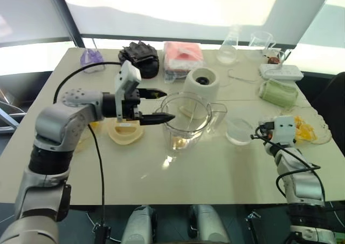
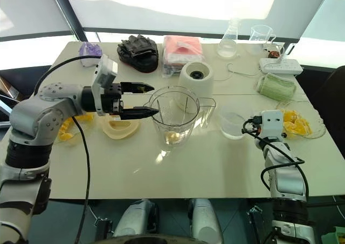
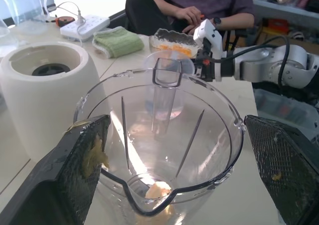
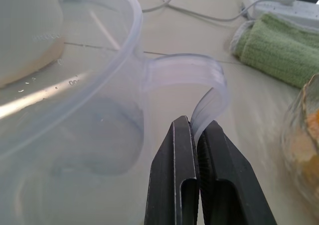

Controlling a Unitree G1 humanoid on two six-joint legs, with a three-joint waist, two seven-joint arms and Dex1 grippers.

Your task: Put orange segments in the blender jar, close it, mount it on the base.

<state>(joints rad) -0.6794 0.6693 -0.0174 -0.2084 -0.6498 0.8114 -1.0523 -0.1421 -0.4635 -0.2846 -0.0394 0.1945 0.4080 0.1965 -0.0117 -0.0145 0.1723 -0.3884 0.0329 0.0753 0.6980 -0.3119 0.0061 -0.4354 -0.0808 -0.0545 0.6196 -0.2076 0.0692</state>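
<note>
Left jaws gape wide at the jar [image 1: 187,120] rim, mid-surface, with one segment [image 3: 158,189] inside. Right jaws pinch the cup [image 1: 237,131] handle beside the dish [image 1: 322,135]. Lift slowly, since that thin grip could twist.

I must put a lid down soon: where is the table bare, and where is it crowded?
Bare: the wide front strip of the table, nearer than the blender jar and small clear cup. Crowded: the far edge, from black glove to power strip, and around the base.
</note>
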